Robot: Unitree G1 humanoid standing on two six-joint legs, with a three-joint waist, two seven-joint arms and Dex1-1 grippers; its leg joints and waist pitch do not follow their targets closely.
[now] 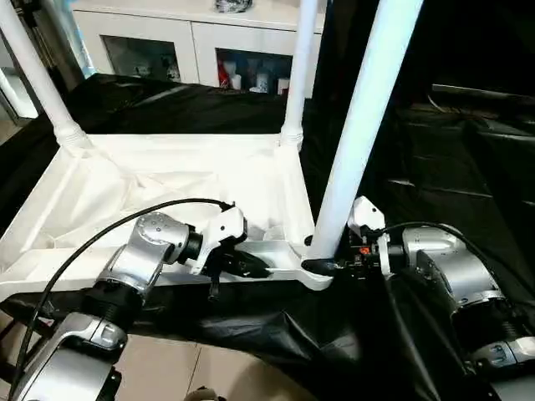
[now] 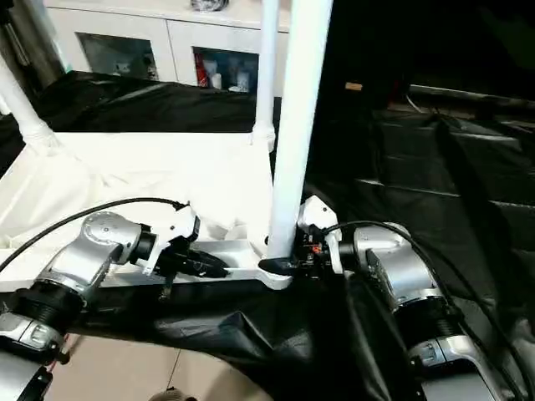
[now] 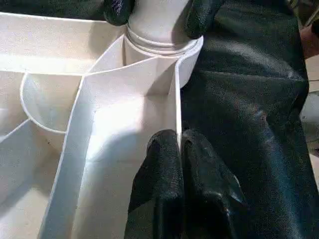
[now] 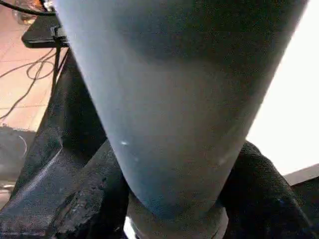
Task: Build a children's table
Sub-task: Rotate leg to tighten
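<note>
Right claw [image 1: 322, 266] is gripping the near leg [image 1: 359, 125] at its socket, apparently seating it; left claw [image 3: 180, 149], pinched on the upturned tabletop's [image 1: 167, 180] rim, is bracing it.

Bright overhead light, glare on tabletop [image 1: 167, 180].

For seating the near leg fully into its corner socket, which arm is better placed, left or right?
Right, probably. The right gripper already has its fingers around the base of the near leg at the corner socket. The left gripper is shut on the table top's edge rib, steadying it.
</note>
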